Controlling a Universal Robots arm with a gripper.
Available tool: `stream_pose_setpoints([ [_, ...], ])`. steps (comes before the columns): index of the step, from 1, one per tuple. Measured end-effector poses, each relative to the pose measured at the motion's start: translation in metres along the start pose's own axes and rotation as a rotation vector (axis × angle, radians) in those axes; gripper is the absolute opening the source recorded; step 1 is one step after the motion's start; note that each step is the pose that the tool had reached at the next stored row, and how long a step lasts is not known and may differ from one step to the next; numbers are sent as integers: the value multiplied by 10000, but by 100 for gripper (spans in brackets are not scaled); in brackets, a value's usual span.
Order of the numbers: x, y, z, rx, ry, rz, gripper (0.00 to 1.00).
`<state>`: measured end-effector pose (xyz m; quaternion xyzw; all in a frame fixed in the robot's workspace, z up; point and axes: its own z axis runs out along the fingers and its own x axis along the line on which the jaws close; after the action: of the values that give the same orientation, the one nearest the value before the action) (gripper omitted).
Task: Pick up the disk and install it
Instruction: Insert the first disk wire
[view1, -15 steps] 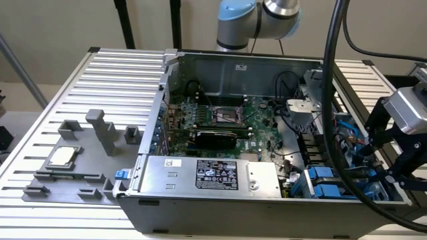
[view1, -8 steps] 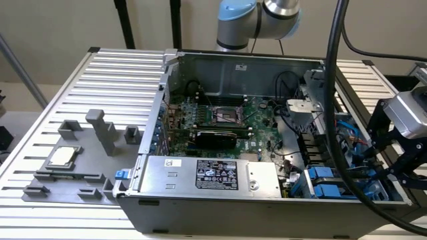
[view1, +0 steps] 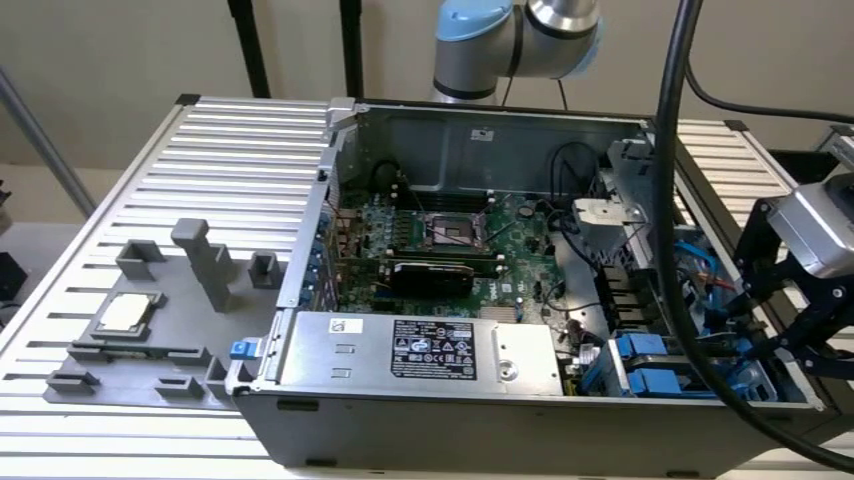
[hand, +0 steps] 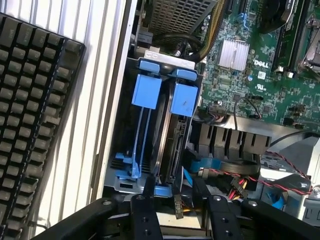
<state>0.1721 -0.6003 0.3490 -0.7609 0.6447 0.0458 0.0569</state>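
My gripper (hand: 174, 184) is spread open astride the disk (hand: 171, 142), which stands on edge in its bay (hand: 113, 127) at the case (view1: 534, 425) corner. I'd centre squarely, avoiding the cables (hand: 235, 184) beside it.

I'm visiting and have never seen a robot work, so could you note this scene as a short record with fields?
setting: open computer case on a slatted table
disk: the disk stands on edge in the drive bay, between blue carrier parts
gripper: the gripper is at the disk's near end, in line with it
inside case: motherboard; silver power box with black label
outside case: keyboard alongside; small silver chip on a grey fixture
unclear: whether the disk is fully seated
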Motion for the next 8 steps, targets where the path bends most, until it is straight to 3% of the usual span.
stream_pose_setpoints([
  [4,-1,0,-6,-128,-21,19,100],
  [8,-2,-1,-15,-331,-55,49,100],
])
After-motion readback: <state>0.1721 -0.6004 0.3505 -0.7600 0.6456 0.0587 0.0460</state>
